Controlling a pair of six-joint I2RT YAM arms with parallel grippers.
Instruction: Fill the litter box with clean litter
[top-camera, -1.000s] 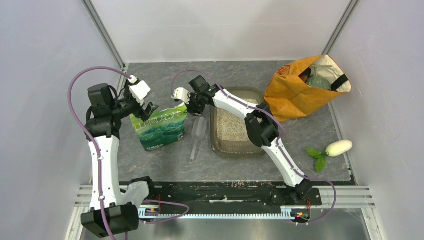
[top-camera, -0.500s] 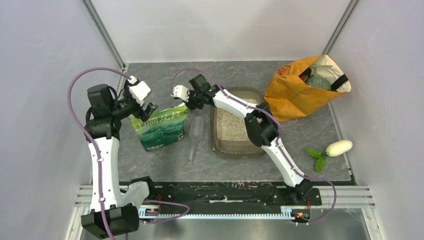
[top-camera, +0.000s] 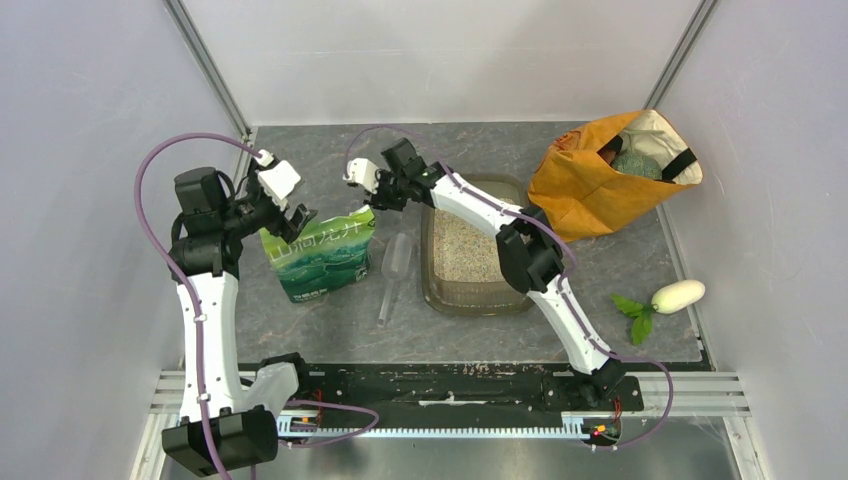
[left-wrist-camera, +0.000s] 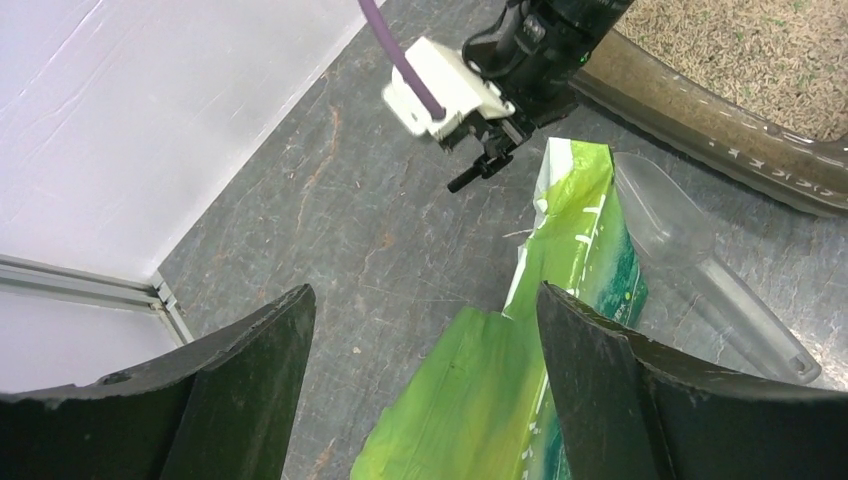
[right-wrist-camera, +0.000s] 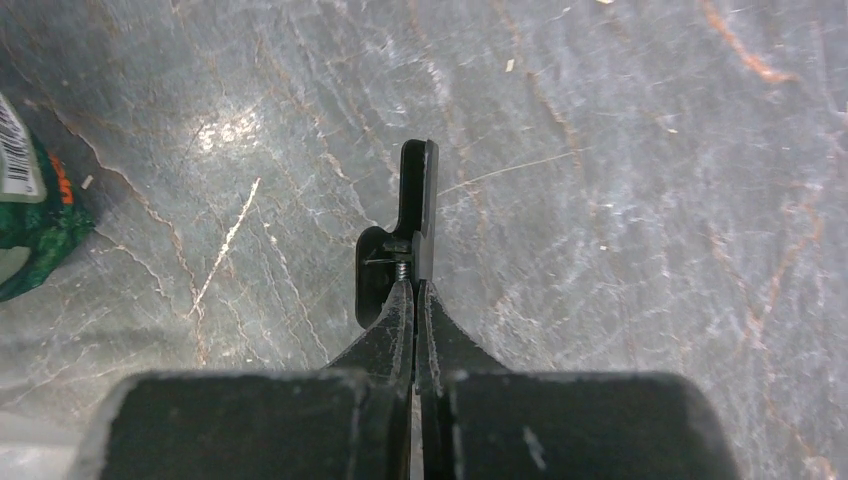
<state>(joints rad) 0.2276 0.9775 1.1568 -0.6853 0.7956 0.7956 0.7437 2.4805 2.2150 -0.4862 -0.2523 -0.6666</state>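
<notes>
The litter box (top-camera: 430, 275) sits mid-table with the clean litter (top-camera: 465, 245) spread inside; its rim (left-wrist-camera: 700, 110) and litter (left-wrist-camera: 740, 50) also show in the left wrist view. A green pouch (top-camera: 320, 255) lies to its left, with a clear scoop (top-camera: 393, 270) between them. My left gripper (top-camera: 300, 220) hangs open over the pouch's upper left corner (left-wrist-camera: 510, 400), touching nothing. Above the pouch's upper right corner, my right gripper (top-camera: 378, 198) is shut on a small black clip (right-wrist-camera: 418, 200), held over bare table. That clip (left-wrist-camera: 478, 172) hangs clear of the pouch.
An orange cloth bag (top-camera: 600, 180) stands open at the back right, close to the litter box's far corner. A white vegetable (top-camera: 678, 295) with green leaves (top-camera: 632, 312) lies at the right edge. Grey walls close in on the left, back and right.
My right gripper has shut on the black clip at the pouch's top right corner and drawn it up and back, off the pouch. The left arm has stayed put.
</notes>
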